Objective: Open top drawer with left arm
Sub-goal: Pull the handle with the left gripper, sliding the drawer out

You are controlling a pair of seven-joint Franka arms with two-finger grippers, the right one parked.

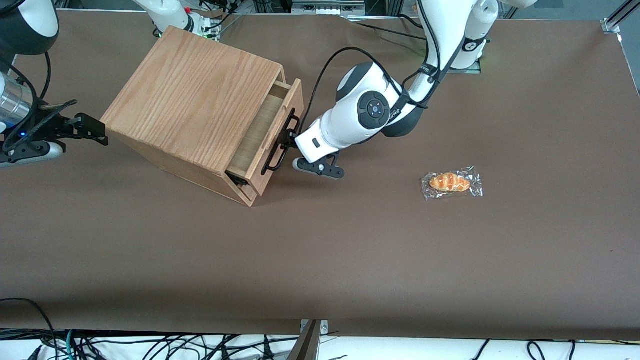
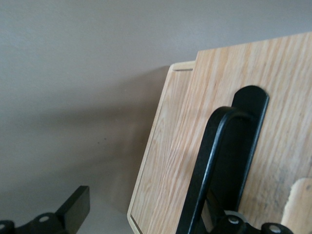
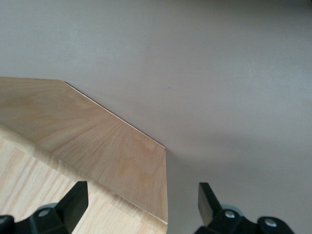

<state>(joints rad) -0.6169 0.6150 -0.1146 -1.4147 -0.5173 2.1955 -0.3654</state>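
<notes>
No readable text, brand name, number or sign in any view.

- Left arm [image 1: 367, 117]: a small dark mark sits on its white upper link near the base, too small to read; the round dark joint cap carries tiny coloured dots, not characters.
- Hand [image 1: 295, 142], at the black bar handle of the top drawer [image 1: 272, 135]: no lettering visible on it.
- Drawer front and wooden cabinet [image 1: 200, 100]: bare grain, no label.
- Wrapped pastry [image 1: 451, 183] on the worktop [image 1: 350, 260]: clear wrapper, no print legible.
</notes>
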